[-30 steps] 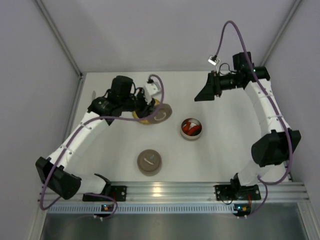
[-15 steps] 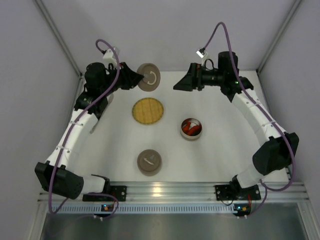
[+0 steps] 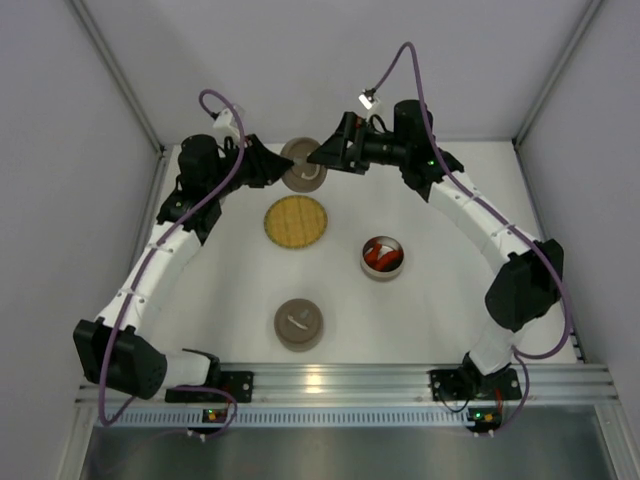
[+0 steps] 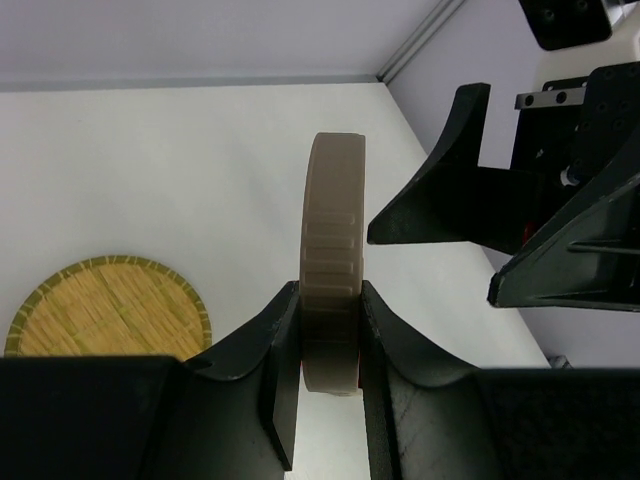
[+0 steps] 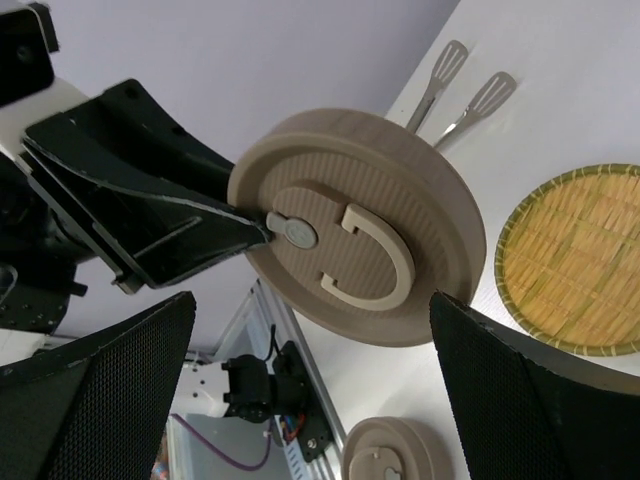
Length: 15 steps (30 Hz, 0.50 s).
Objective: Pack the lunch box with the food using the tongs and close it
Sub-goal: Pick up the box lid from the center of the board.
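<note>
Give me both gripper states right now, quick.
Left gripper: closed on the tan round lid, held on edge.
Right gripper: open, holding nothing.

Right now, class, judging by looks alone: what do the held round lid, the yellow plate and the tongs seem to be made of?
Lid: matte tan plastic, probably; moulded ribs. Plate: woven straw or bamboo, visible weave. Tongs: shiny grey metal, seemingly.

White links (image 3: 160,262), purple cables (image 3: 406,46), black left end effector (image 4: 328,292), mesh-textured right end effector (image 5: 310,300)
</note>
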Available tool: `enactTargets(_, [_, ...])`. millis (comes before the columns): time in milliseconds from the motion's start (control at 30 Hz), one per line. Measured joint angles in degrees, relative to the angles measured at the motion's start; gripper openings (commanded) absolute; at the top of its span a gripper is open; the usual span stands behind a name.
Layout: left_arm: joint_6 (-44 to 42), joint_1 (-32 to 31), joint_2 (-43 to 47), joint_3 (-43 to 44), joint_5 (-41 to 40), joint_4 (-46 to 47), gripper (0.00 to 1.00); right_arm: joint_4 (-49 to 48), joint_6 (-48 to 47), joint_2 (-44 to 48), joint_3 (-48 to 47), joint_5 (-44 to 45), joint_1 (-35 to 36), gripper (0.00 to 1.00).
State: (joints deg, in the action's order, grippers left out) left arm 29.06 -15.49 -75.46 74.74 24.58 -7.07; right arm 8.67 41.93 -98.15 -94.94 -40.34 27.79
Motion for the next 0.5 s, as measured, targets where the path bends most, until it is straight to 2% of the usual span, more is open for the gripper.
enactTargets(500, [1.16,-0.15,-0.07,-2.78,-0.5,1.55,0.0,-2.32,4.87,-0.94,1.7,4.85,0.63,0.97])
